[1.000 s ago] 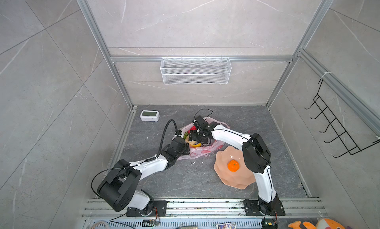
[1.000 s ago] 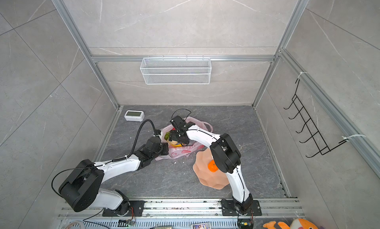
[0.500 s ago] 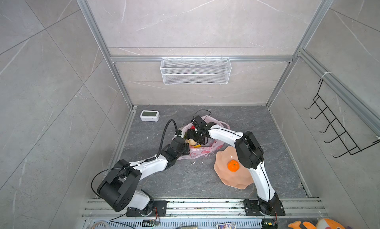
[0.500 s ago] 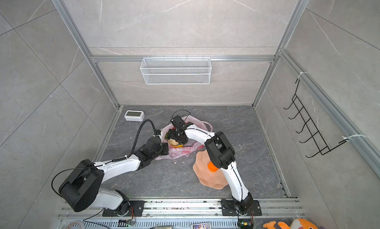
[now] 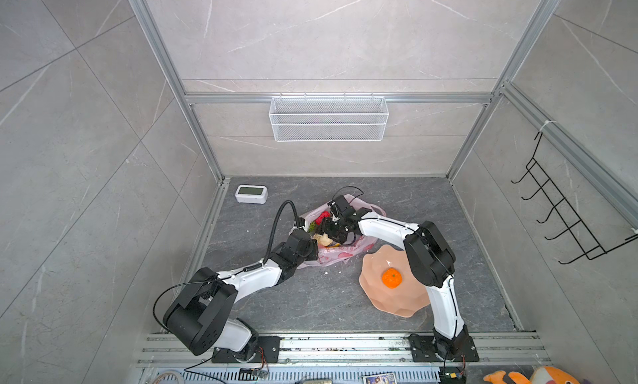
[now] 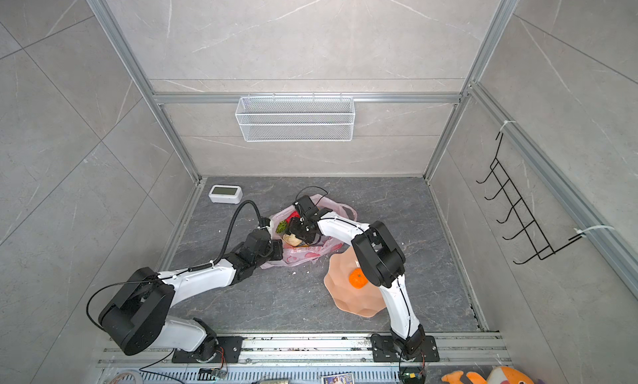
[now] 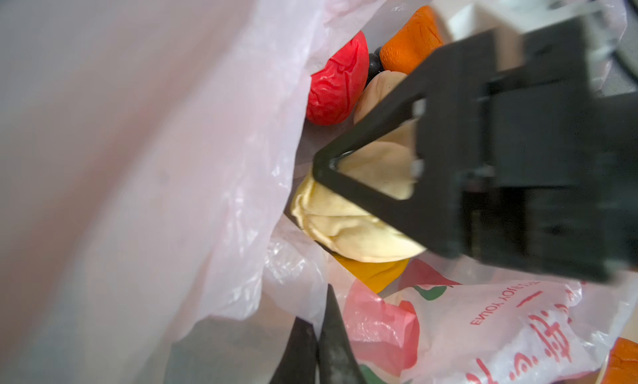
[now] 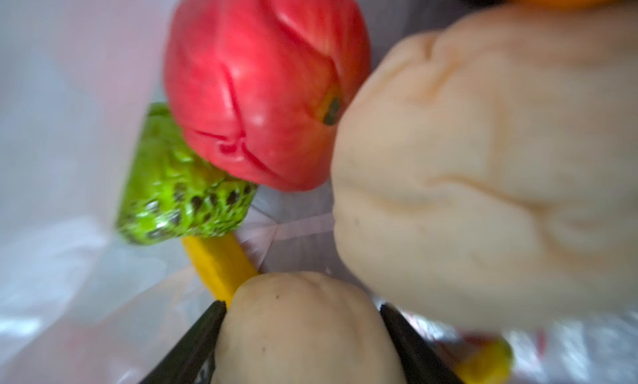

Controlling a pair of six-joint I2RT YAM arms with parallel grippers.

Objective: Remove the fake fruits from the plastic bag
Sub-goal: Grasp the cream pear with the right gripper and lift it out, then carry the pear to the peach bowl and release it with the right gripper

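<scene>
The pale pink plastic bag point(image 5: 340, 254) lies on the floor in both top views, mouth towards my left gripper point(image 7: 319, 306), which is shut on a fold of its film. My right gripper point(image 8: 300, 306) is inside the bag, its fingers pressed against both sides of a cream knobbly lump point(image 8: 303, 334). Around it lie a second cream lump point(image 8: 483, 175), a red apple point(image 8: 262, 85), a bumpy green ball point(image 8: 176, 192), a yellow banana point(image 8: 217, 265) and part of an orange point(image 7: 407, 44). Another orange point(image 5: 392, 278) sits in the peach-pink dish point(image 5: 397, 306).
A white clock point(image 5: 251, 194) stands at the back left of the floor. A wire basket point(image 5: 328, 118) hangs on the back wall and a black hook rack point(image 5: 566, 206) on the right wall. An orange plush toy point(image 5: 531, 377) lies outside the front rail.
My right gripper has shifted a little to the right in the bag and its jaws have narrowed onto the cream lump. The left gripper and the bag have stayed put.
</scene>
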